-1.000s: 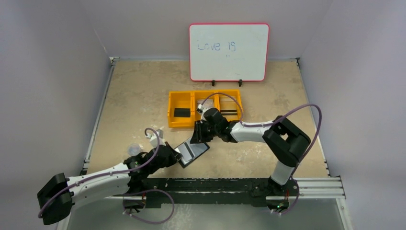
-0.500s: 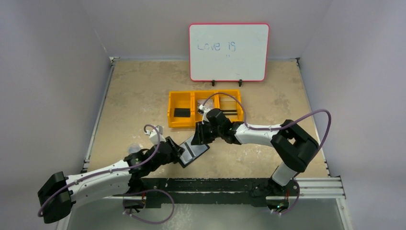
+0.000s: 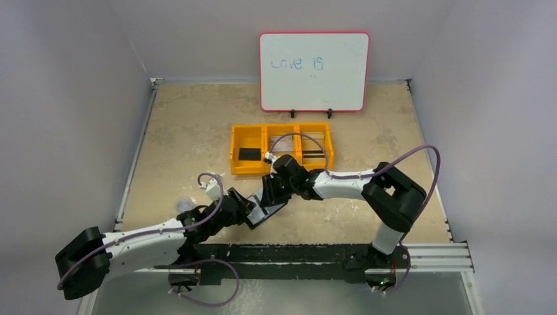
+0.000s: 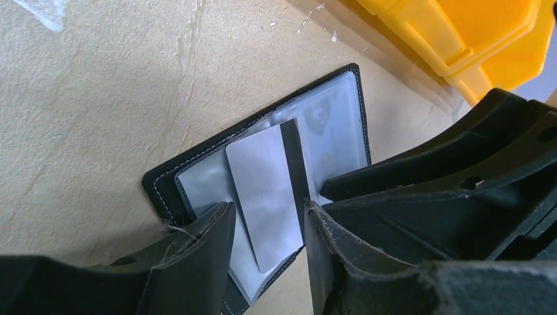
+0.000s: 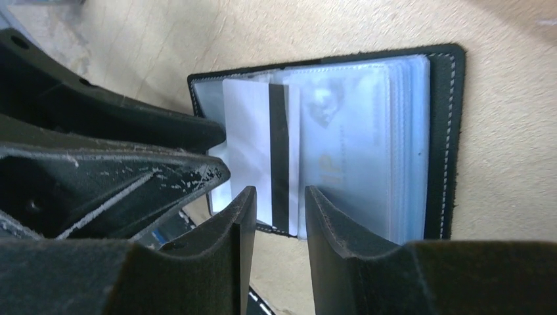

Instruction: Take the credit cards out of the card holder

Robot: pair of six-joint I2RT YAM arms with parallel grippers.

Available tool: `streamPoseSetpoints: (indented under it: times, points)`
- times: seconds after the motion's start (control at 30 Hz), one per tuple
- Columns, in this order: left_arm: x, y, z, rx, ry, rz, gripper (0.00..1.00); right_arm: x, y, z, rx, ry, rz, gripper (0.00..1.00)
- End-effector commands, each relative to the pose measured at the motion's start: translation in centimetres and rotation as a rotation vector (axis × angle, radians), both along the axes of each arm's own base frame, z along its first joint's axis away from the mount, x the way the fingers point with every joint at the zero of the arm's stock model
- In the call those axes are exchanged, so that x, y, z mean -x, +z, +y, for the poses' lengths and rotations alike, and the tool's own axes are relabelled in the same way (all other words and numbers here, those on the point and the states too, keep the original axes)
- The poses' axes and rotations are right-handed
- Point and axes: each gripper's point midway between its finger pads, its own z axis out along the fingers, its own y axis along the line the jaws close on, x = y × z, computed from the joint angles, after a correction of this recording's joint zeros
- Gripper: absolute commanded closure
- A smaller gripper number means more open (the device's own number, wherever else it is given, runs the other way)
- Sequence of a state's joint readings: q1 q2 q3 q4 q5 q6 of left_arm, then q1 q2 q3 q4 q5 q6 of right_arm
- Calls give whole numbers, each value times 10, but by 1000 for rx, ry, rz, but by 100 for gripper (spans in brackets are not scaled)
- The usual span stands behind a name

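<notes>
Left gripper [image 4: 266, 220] has sprung half open, right gripper [image 5: 273, 200] likewise parted, neither holding the striped credit card [image 4: 263, 180] poking from the card holder [image 4: 159, 187] near of the yellow tray [image 3: 248, 168]; whiteboard [image 3: 314, 69] reads "Love is"

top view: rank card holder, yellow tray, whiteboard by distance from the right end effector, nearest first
1. card holder: lies open right at the tips of the right end effector, on its near-left side.
2. yellow tray: just behind the end effector, toward the middle of the table.
3. whiteboard: farthest, standing at the table's back edge.
</notes>
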State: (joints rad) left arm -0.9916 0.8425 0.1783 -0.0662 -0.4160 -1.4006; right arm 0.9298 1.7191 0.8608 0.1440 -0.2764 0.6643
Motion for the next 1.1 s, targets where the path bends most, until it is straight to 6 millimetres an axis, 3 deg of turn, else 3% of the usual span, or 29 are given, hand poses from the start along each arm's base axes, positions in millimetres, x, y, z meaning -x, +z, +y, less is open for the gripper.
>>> streamPoseSetpoints:
  times: [0.0, 0.3, 0.6, 1.07]
  points:
    - [8, -17, 6, -49, -6, 49, 56, -12, -17, -22, 160, -76, -46, 63]
    - [12, -27, 11, -63, 2, 77, 56, 20, -33, 3, 24, 81, 81, 66]
    - [15, -30, 18, -42, 32, 78, 56, 31, -30, 12, -42, 127, 127, 69]
    - [4, -19, 46, -198, 107, 36, 54, 20, -35, 14, -3, 101, 101, 69]
